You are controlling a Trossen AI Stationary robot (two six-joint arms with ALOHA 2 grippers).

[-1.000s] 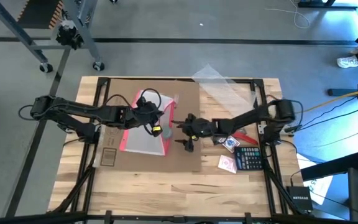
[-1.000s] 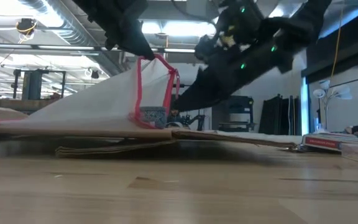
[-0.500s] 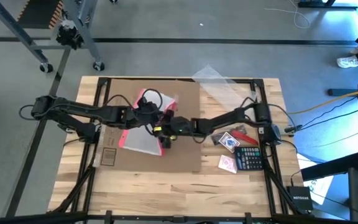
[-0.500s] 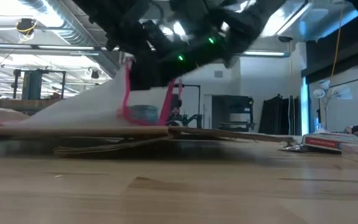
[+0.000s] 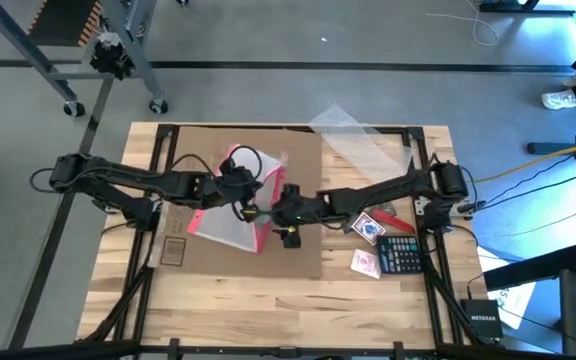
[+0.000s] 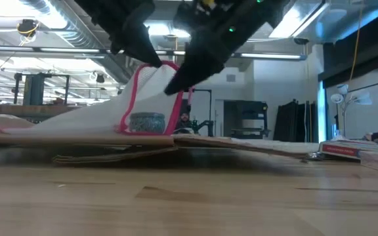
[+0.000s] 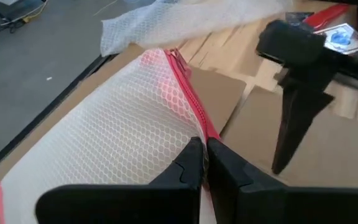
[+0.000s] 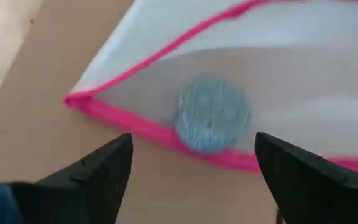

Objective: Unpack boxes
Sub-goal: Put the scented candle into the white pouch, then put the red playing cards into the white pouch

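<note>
The brown cardboard box (image 5: pixel 298 165) lies flat on the table. On it rests a clear mesh pouch (image 5: pixel 230 215) with a pink zip edge. Its mouth faces the table's right. A round blue-grey thing (image 8: pixel 213 115) sits inside, just behind the mouth (image 6: pixel 146 122). My left gripper (image 5: pixel 251 207) is shut on the pouch's upper lip. My right gripper (image 5: pixel 281 213) hangs open just outside the mouth. Its fingers (image 8: pixel 104 174) stand apart on either side of the round thing, touching nothing. My left gripper pinches the pouch's pink zip edge (image 7: pixel 194 121) between its two shut fingers, at the mouth's upper lip. The fingers slant down from the table's left. That lip (image 6: pixel 151 65) is held up off the box, and the pouch's far end lies on the cardboard.
A calculator (image 5: pixel 401 255), two card packs (image 5: pixel 370 230) (image 5: pixel 365 263) and a red thing (image 5: pixel 393 212) lie at the table's right, beside my right arm. A clear bubble-wrap sheet (image 5: pixel 353 135) lies at the far right. Bare wood runs along the near edge.
My right gripper went toward the table's left, into the pouch's mouth, then drew back right and rose, still open. The pouch's mouth sagged while it was in and stands raised again. The round thing has slid a little deeper into the pouch.
</note>
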